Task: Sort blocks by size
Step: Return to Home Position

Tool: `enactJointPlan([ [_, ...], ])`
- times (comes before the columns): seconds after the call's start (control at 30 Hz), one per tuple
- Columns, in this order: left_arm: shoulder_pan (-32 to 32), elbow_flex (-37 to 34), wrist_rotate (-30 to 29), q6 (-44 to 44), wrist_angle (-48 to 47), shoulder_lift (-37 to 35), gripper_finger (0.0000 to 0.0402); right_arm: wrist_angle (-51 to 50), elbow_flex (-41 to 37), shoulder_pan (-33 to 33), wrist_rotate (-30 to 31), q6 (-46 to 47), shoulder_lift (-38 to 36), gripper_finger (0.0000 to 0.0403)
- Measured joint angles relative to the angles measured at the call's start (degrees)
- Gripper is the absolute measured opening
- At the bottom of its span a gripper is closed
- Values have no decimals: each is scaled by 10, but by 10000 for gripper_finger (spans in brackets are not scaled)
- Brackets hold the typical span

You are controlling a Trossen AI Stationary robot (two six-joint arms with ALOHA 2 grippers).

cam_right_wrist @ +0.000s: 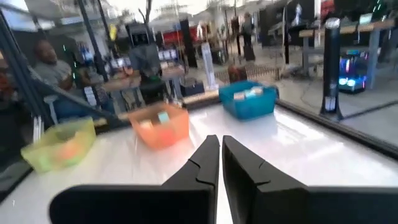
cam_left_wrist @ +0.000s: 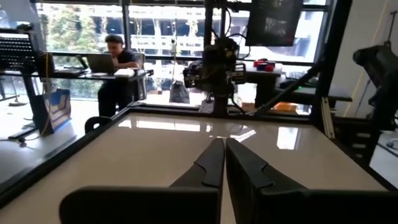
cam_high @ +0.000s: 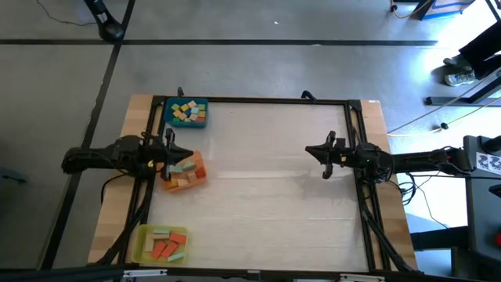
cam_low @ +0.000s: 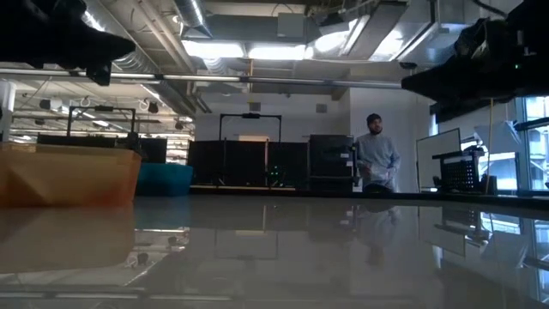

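Sort looks done, blocks all in trays, so it's prob. the homing step: left gripper over orange tray, right gripper opp., both jaws closed & empty, next just retract.

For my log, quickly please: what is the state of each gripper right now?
Left gripper: fingers shut, holding nothing.
Right gripper: fingers shut, holding nothing.

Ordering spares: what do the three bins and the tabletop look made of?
The orange bin and yellow bin look like thin translucent plastic: blocks show faintly through their walls. The blue bin is probably the same, tinted darker. The tabletop seems glossy white laminate or coated board, mirroring ceiling lights in the low view.
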Motion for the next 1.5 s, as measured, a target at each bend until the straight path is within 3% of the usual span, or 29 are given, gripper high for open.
enactJointPlan([
  [0.1, 9, -4, 0, -9, -5, 0, 2, -12, 0, 0, -2, 0, -29, 21],
  [0.37, 13, -20, 2, -28, -2, 0, 0, -173, 0, 0, 47, 11, -159, 21],
  [0.6, 7, -22, 9, -31, 0, 0, 0, -314, 0, 0, 23, 36, -304, 21],
  [0.93, 16, -84, 22, -50, 81, 0, 0, -305, -7, 0, -18, 43, -304, 21],
  [1.5, 20, -85, 30, -31, 81, 3, 0, -307, -8, 0, -19, 42, -296, 21],
])
